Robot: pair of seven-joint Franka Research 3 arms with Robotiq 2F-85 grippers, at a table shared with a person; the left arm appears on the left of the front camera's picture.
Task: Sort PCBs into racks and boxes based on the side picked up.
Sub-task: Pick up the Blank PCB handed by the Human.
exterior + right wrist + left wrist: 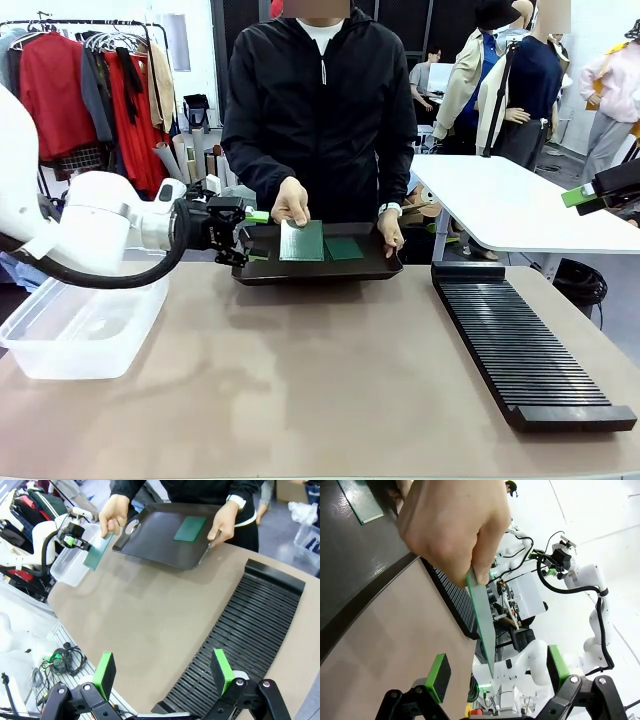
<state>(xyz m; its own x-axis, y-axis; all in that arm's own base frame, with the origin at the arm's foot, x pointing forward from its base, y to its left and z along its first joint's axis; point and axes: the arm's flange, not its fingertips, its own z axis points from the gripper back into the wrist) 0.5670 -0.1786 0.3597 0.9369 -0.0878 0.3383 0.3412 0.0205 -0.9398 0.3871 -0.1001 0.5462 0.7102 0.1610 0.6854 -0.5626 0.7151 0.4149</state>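
Closest to the robot, the clear tub [80, 325] sits on the left of the bench [320, 400]. The long black rack [525, 345] lies on the right. The right pincer [163, 672] hangs up above the rack's side of the bench, fingers wide apart, with nothing in them.

Farther across, the left pincer [497, 672] is open too, at the left end of the dark tray [310, 272]. A person's hand [452, 525] holds one PCB [482, 615] out to it. A second PCB [344, 248] lies flat on the tray. The person's other hand [390, 232] holds the tray's right end.

The step looks like taking the board from the hand. To do it well, I think the left pincer should go forward until the board's edge is deep between both green pads. Then it should close gently and let the hand let go. Closing too soon could pinch just a corner, and the thin board might tip.

The left wrist view shows the board edge-on. Its low tip is between the open pads and touches neither, as far as I can tell. The front view shows its flat face. The right wrist view shows it just beside the left pincer, between the tray and the tub.
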